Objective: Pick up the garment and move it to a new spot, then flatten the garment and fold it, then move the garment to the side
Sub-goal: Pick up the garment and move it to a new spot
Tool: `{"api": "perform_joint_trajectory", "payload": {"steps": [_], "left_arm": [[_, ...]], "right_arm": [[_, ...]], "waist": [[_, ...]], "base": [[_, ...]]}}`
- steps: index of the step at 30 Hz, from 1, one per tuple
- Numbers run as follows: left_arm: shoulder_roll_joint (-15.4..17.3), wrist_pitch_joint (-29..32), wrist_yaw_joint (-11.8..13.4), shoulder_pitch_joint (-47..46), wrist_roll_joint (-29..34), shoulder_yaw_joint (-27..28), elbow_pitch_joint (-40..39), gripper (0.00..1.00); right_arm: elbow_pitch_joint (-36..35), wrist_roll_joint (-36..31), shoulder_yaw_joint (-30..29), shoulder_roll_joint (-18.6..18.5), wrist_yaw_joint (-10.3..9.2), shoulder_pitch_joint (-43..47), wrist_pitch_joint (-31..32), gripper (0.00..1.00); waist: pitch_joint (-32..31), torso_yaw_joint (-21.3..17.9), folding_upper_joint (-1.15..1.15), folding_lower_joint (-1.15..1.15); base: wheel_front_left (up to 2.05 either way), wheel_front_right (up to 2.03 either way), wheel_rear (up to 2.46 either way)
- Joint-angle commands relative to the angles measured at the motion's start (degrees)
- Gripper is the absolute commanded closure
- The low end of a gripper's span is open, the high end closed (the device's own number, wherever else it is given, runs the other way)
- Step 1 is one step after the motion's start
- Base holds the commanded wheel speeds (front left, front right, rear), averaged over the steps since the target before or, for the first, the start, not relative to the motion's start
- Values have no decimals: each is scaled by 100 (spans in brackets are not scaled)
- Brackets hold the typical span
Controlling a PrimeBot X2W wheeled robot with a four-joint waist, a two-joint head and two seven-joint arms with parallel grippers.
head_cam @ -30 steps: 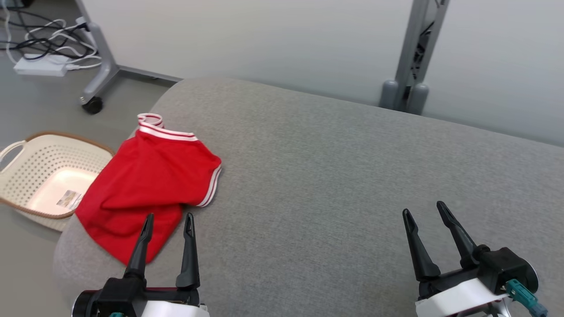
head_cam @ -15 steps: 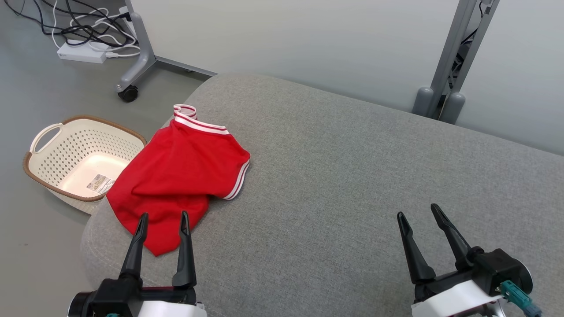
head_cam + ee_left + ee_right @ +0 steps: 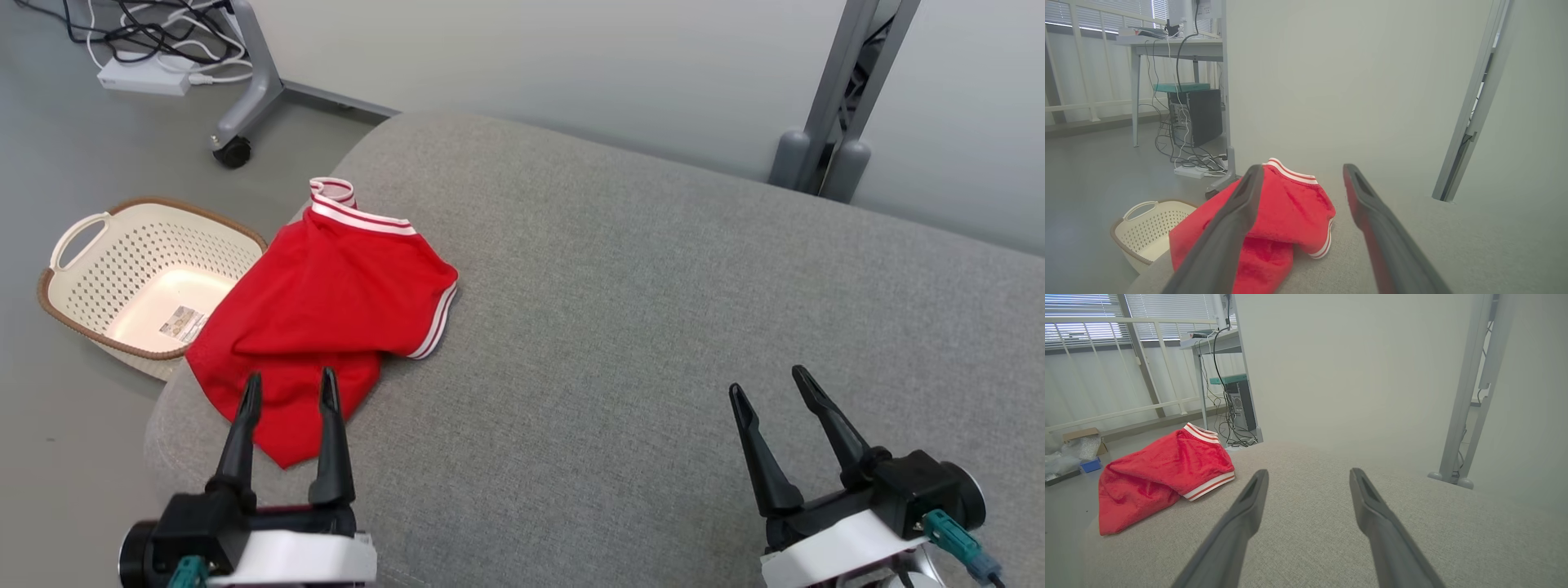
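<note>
Garment point(image 3: 326, 310): red, with white-striped trim at collar and sleeve; crumpled at left centre of the head view, lying on the grey cushion point(image 3: 612, 327) close to its left edge, lower tip pointing toward the bottom of the frame.
Left gripper point(image 3: 290, 376): lower left of the head view, fingers spread apart and holding nothing; tips drawn over the garment's lower edge, contact with the cloth impossible to judge.
Left wrist view: red cloth just beyond and between the two dark fingers, more behind the left one.
Right gripper point(image 3: 767, 380): lower right of the head view, fingers parted with nothing between them, over bare cushion, well apart from the garment.
Right wrist view: garment at middle left, grey fabric under the fingers.
Basket point(image 3: 73, 245): cream, perforated, brown rim, on the floor at the left edge, just beside the cushion; a label lying inside.
Upper left: white power strip point(image 3: 143, 77) with tangled cables, and a caster wheel point(image 3: 233, 151).
Upper right: grey post point(image 3: 841, 90) against the pale wall.
</note>
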Motion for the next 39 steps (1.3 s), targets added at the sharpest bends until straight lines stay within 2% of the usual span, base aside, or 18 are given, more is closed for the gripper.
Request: {"api": "perform_joint_trajectory", "payload": {"steps": [1, 12, 16, 22, 31, 39], "left_arm": [[17, -21, 29, -202, -58, 15, 6, 0], [16, -21, 184, -1277, -404, 381, 379, 0], [18, -21, 154, -1655, -520, 460, 691, 0], [18, -21, 100, -2520, -733, 678, 1705, 0], [96, -21, -167, -3757, -761, 955, 3465, 0], [479, 194, -25, -4897, -578, 899, 5088, 0]], "right_arm": [[-33, 8, 23, -106, -2, -99, -5, 0], [6, -134, 146, -610, -2, -492, -5, 0], [-7, -170, 149, -739, -2, -582, -5, 0], [11, -255, 197, -944, -2, -761, -5, 0], [-3, -327, 182, -1068, -2, -952, -5, 0], [19, -434, 191, -1074, -2, -1115, -5, 0]], "waist": [[169, -12, 0, 0], [966, -67, 0, 0], [1189, -80, 0, 0], [1559, -167, 0, 0], [1901, -366, 0, 0], [2202, -523, 0, 0]], "base": [[0, 0, 0], [0, 0, 0], [0, 0, 0], [0, 0, 0], [0, 0, 0], [0, 0, 0]]}}
